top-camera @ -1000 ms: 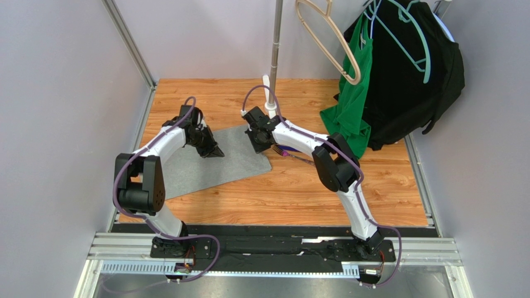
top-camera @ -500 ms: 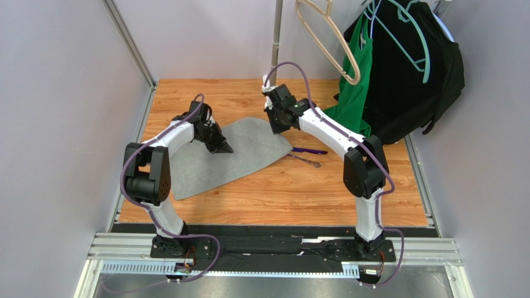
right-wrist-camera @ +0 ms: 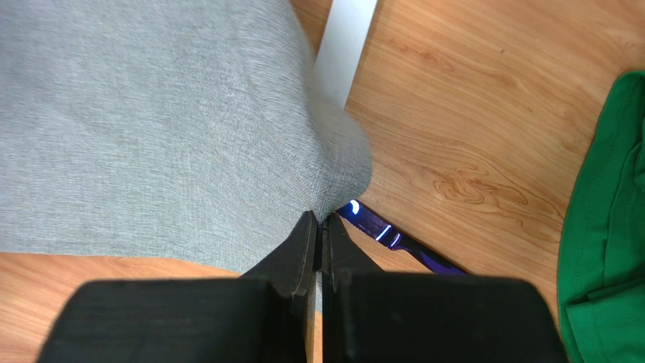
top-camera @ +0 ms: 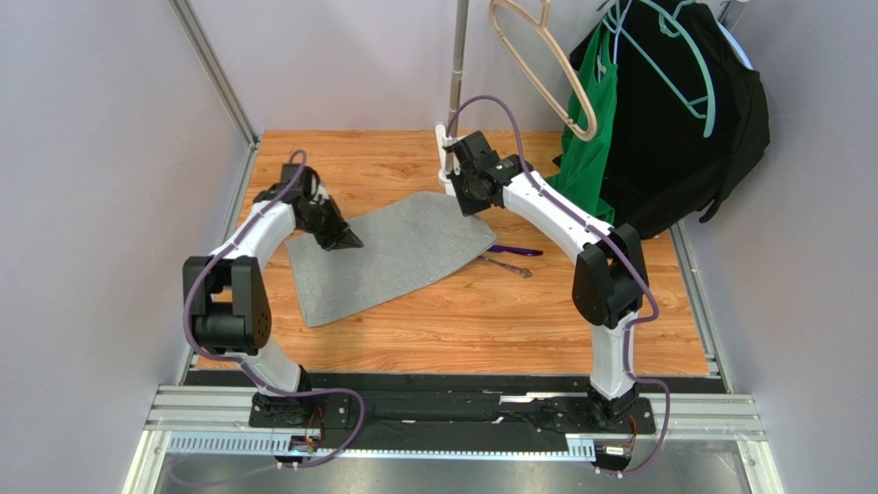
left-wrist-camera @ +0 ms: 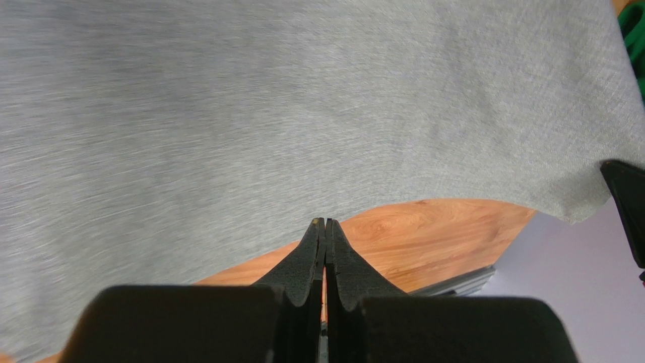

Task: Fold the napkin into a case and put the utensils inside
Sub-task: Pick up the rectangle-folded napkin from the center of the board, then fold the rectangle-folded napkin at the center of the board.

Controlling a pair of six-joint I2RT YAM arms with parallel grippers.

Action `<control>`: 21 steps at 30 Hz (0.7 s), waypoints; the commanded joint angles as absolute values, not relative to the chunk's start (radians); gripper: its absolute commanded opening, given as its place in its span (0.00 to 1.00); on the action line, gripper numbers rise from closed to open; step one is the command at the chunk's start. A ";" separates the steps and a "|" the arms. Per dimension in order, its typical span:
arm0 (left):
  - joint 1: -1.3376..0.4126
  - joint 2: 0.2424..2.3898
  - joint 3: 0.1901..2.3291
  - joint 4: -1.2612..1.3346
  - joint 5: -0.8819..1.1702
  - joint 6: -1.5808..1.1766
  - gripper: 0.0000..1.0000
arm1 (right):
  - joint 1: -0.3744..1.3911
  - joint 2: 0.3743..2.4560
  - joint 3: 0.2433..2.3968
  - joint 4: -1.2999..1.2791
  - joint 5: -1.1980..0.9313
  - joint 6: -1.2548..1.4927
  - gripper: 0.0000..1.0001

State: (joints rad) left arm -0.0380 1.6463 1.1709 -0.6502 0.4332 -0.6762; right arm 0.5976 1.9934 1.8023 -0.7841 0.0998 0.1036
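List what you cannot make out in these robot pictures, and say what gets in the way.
- Right wrist view: the purple utensil passes behind the right claw, so its far end is hidden.
- Top view: the fork is too small to show its prongs.
- Left wrist view: the napkin runs off the top and left edges, so its outline is cut off.

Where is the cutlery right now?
In the top view, the utensils lie on the wooden table right of centre, just beside the right edge of the napkin, near the right gripper.
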 commanded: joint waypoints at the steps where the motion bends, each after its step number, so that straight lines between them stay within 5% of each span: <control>1: 0.077 1.565 1.173 -0.744 0.436 -0.542 0.03 | 0.635 1.940 1.904 -0.790 0.100 0.086 0.00; 12: 0.201 1.637 1.270 -1.012 0.174 -0.396 0.01 | 0.807 2.100 2.181 -0.851 0.048 0.182 0.00; 21: 0.258 1.638 1.175 -0.991 0.100 -0.399 0.00 | 0.870 2.166 2.223 -0.738 -0.124 0.302 0.00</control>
State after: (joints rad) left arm 0.2413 1.6352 1.2175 -0.9783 0.1368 -0.4118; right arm 0.8577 2.1464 2.1780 -0.8246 -0.0135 0.2222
